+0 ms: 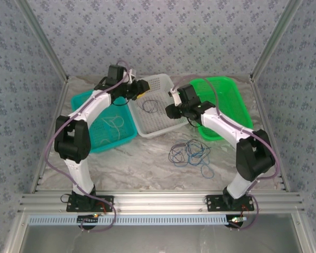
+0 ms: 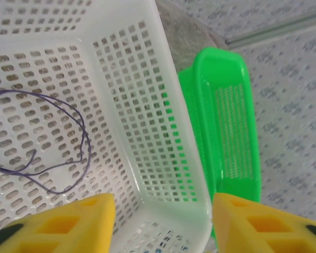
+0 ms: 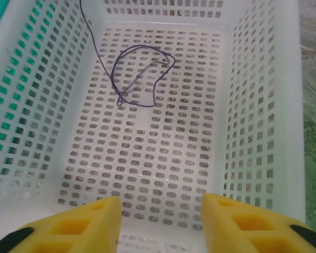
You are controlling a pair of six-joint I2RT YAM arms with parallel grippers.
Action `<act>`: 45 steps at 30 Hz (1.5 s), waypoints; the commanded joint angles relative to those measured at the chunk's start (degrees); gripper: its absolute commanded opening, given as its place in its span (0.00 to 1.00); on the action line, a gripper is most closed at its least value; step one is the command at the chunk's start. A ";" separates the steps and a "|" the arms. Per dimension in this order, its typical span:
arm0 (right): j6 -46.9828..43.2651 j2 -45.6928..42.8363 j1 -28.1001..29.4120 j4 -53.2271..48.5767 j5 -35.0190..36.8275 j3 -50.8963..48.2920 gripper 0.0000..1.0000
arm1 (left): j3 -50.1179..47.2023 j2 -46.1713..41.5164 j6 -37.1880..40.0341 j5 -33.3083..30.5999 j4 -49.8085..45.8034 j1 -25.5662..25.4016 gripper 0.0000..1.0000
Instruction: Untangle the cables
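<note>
Fingers (image 2: 58, 224) of the left gripper (image 2: 163, 226) are standing wide apart, yellow, gripping nothing and touching nothing, hovering above the white basket (image 2: 126, 79). Right gripper (image 3: 160, 224) is likewise spreading its yellow fingers (image 3: 73, 226) wide with nothing between them, hanging over one end of the same basket.

Dark purple cable (image 3: 120, 95) is lying looped on the perforated basket floor, one strand trailing away toward a corner. Left wrist view is catching the same loop (image 2: 84, 137) flat on the floor, well apart from the fingers. It is also showing the green basket (image 2: 224, 58) sitting just beside the white one on its right.

Top view is adding more:
- The tangle of blue and dark cables (image 1: 188, 153) is sitting on the marble table (image 1: 147, 163), near of the baskets, between the two arms.
- One small blue loop (image 1: 206, 171) is lying just near-right of the tangle.
- A pale cable (image 1: 114, 121) is resting inside the teal basket (image 1: 102, 145) at left.
</note>
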 commanded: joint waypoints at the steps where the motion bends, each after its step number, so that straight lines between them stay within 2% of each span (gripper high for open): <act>1: 0.05 -5.87 -0.39 -4.38 1.40 0.91 0.55 | 1.88 0.31 3.07 -1.50 -3.87 -1.28 0.62; 5: 1.81 -11.60 -1.27 -9.66 5.01 -1.53 0.66 | 0.83 -2.61 6.89 -5.03 -5.76 -4.01 0.73; 8: 5.24 -15.88 -2.66 -15.35 5.16 -3.79 0.71 | -0.62 -5.66 11.09 -8.62 -7.33 -6.90 0.79; 13: 9.98 -21.49 -3.26 -21.51 0.04 -11.54 0.71 | -9.98 -12.46 15.05 -9.43 -2.19 -9.43 0.80; 17: 14.69 -25.06 -3.09 -17.19 -6.78 -19.04 0.66 | -18.94 -19.47 19.78 -9.06 1.70 -11.14 0.79; 21: 16.92 -25.23 -3.86 -14.60 -5.98 -22.63 0.64 | -22.12 -23.12 29.66 -11.74 -2.70 -16.67 0.78; 24: 18.67 -26.00 -5.50 -12.91 -6.77 -23.86 0.63 | -22.60 -21.63 32.00 -10.60 -5.73 -20.83 0.73; 27: 19.32 -27.89 -6.85 -12.63 -6.24 -24.43 0.63 | -22.91 -19.11 33.47 -10.92 -6.75 -24.51 0.61; 32: 20.04 -33.60 -10.67 -13.26 -6.55 -26.28 0.64 | -18.72 -13.13 41.54 -20.11 -12.69 -32.83 0.56; 38: 20.97 -39.82 -15.08 -13.79 -8.26 -28.27 0.65 | -14.91 -5.75 43.16 -21.55 -14.10 -34.65 0.52; 45: 20.31 -41.19 -15.78 -15.38 -8.31 -28.78 0.67 | -13.35 -1.90 42.93 -28.30 -10.80 -35.76 0.52</act>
